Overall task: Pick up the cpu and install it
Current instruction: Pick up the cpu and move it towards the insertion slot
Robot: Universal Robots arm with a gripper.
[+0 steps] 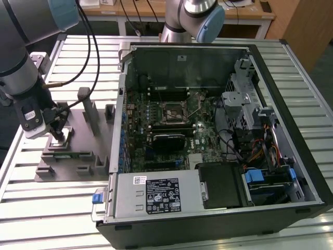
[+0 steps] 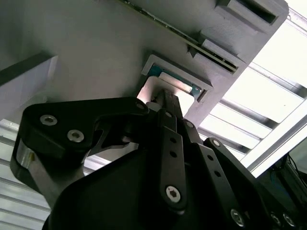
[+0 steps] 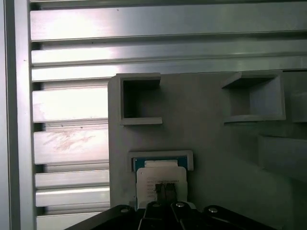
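Observation:
The cpu (image 3: 160, 171) lies flat in a shallow square recess of the grey slotted tray (image 3: 211, 148), its silver top and thin pale rim showing. In the second wrist view the cpu (image 2: 178, 84) sits in that same recess. My gripper (image 3: 165, 190) hangs straight over the chip, its two dark fingertips drawn together above the silver top. Whether they touch it I cannot tell. In the exterior view my gripper (image 1: 58, 133) points down at the tray (image 1: 78, 156) on the exterior view's left. The dark socket frame (image 1: 176, 112) sits on the motherboard inside the open computer case (image 1: 270, 203).
Upright grey posts (image 1: 86, 107) and pockets rise from the tray close to my gripper. A black cable (image 1: 93, 52) loops from the arm. A second arm (image 1: 200, 15) stands behind the case. The slatted metal table (image 1: 47, 208) lies in front of the tray.

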